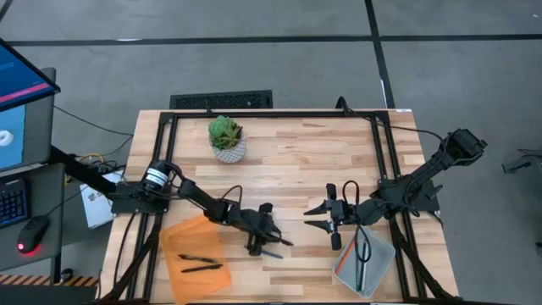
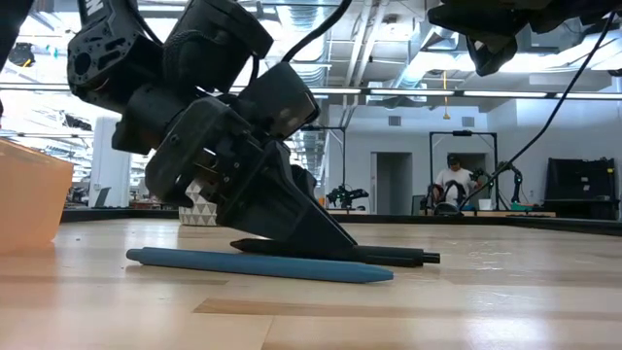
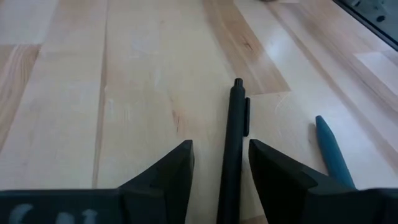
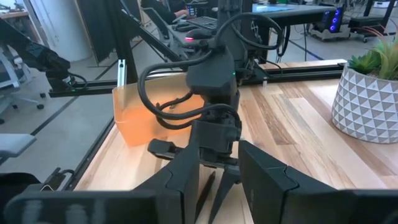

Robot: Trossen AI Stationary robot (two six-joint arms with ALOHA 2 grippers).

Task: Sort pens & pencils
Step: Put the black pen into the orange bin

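A black pen (image 3: 236,124) lies flat on the wooden table between the fingers of my open left gripper (image 3: 221,144), which points down at it near the table's middle front (image 1: 264,241). In the low view the pen's end (image 2: 389,256) sticks out past the fingers. A blue pen (image 2: 262,263) lies flat right beside it (image 3: 333,155). Two more black pens (image 1: 199,258) rest in the orange tray (image 1: 190,241). Thin sticks, one of them orange (image 1: 343,258), lie in the pale tray (image 1: 381,254). My right gripper (image 1: 320,217) hovers open to the right, facing the left gripper (image 4: 217,155).
A potted plant (image 1: 227,138) in a patterned white pot stands toward the table's far left. A black frame runs round the table's edges. The orange tray sits at the near left corner and the pale tray at the near right. People sit in the room beyond the table.
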